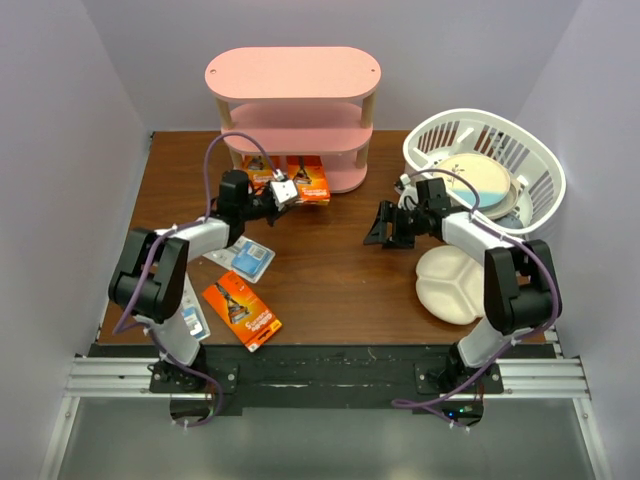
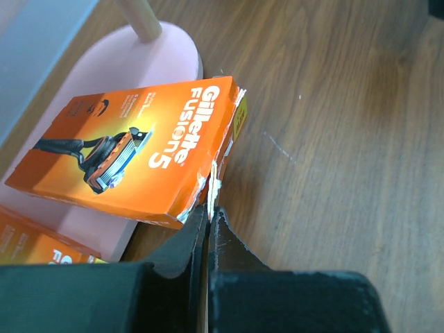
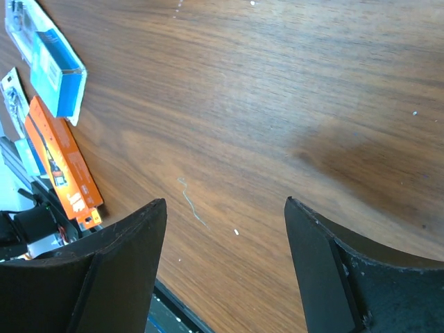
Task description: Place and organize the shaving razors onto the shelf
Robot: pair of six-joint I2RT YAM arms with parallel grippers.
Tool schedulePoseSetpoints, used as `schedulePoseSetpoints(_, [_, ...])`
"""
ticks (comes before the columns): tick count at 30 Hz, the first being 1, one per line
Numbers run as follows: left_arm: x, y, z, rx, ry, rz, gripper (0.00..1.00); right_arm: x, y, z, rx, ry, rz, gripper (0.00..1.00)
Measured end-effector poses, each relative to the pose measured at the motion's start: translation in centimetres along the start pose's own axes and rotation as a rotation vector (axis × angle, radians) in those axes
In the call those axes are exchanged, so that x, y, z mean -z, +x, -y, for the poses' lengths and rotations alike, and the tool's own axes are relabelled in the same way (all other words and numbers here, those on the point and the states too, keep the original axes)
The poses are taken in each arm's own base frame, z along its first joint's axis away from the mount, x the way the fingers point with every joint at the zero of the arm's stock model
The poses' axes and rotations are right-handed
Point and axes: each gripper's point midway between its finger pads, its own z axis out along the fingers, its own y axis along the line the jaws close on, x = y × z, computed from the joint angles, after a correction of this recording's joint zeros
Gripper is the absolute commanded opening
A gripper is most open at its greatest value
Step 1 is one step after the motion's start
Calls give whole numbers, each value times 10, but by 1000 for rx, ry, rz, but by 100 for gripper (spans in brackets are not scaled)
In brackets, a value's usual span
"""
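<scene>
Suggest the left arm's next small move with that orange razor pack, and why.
Probably a short push forward. The left hand, shut, has its tips at the near corner of the orange cardboard razor pack. The pack lies only partly on the pink oval bottom board of the shelf, with one end overhanging the wooden table.

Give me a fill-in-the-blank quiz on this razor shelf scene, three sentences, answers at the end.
1. The orange razor pack at the left fingers rests partly on the ___ tier of the shelf.
2. The right fingers stand ___ above the bare table.
3. The number of orange packs lying on the table away from the shelf is ___.
Missing words: bottom; open; one.
</scene>
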Motion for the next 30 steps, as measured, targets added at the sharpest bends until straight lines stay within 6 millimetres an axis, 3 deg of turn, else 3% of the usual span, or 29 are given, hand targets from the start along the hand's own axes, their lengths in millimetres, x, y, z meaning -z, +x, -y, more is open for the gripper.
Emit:
schedulePoseSetpoints(8, [-6, 29, 0, 43, 37, -61, 0, -7, 0, 4, -16, 4, -10, 73])
schedulePoseSetpoints(12, [-9, 35, -10, 67, 4, -82, 11, -12, -4, 7, -19, 5, -14, 73])
schedulePoseSetpoints(19, [-21, 42, -45, 123, -87, -143, 29, -23, -15, 8, -33, 3, -15, 73])
schedulePoseSetpoints(30, [-12, 56, -40, 158, -107, -210, 40, -25, -27, 2, -27, -23, 3, 71])
